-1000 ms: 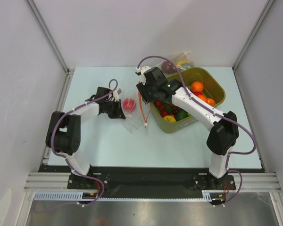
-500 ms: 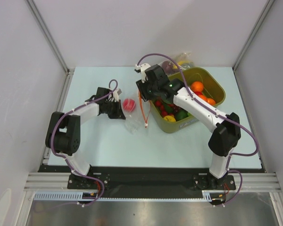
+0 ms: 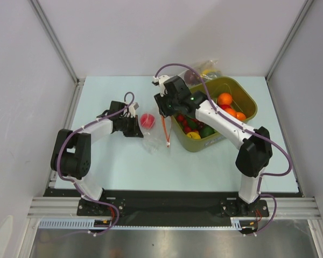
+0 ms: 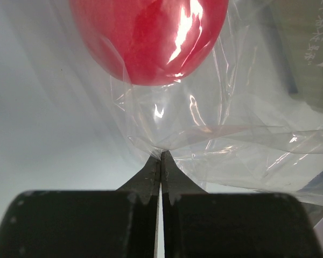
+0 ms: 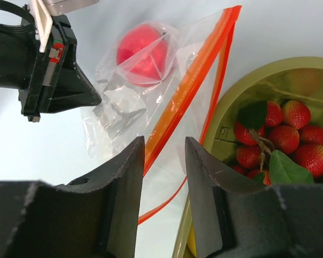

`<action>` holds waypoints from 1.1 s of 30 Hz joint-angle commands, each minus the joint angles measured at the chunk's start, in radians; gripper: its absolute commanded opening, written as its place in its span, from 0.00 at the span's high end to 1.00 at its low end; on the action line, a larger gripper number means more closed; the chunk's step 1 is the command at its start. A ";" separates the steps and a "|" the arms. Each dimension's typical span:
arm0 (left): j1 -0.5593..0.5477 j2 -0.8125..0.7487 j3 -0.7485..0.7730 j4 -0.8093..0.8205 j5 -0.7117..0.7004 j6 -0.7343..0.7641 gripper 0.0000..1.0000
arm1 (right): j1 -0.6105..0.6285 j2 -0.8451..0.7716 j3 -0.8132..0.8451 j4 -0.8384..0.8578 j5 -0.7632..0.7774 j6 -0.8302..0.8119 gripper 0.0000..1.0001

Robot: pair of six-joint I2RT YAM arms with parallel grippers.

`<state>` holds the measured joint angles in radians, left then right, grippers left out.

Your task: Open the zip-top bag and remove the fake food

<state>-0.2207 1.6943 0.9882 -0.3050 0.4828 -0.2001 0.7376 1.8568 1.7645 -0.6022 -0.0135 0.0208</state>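
Right wrist: right gripper (image 5: 164,156) fingers spread astride zip strip (image 5: 199,70), unclamped; left gripper (image 4: 160,157) pinches zip-top bag (image 5: 118,113) film (red apple (image 5: 142,54) inside, beside olive bin (image 5: 242,80)). Risk: strip slips on closing, pinched film tears.

Crinkly clear plastic bag (image 4: 231,145), glossy red plastic apple (image 4: 151,37)

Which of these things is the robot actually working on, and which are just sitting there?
In the job: bag, apple inside it, left pincer pinching the bag, right pincer open at its red strip.
Just lying about: green bin, its oranges and strawberries, second bag behind it.
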 commanded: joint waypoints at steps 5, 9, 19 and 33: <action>-0.008 -0.035 -0.002 0.032 0.036 0.022 1.00 | -0.015 -0.082 -0.033 0.018 0.060 0.001 0.59; -0.008 -0.035 -0.002 0.032 0.036 0.021 1.00 | -0.018 -0.107 -0.059 0.027 0.075 0.011 0.59; -0.008 -0.036 -0.002 0.033 0.040 0.019 1.00 | -0.037 -0.127 -0.069 0.036 0.092 0.027 0.59; -0.014 -0.047 -0.006 0.030 0.039 0.021 0.99 | 0.002 -0.045 -0.040 0.051 0.055 0.004 0.59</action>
<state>-0.2222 1.6939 0.9874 -0.3004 0.5003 -0.2001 0.7303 1.7920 1.6909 -0.5850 0.0547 0.0326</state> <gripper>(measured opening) 0.005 0.405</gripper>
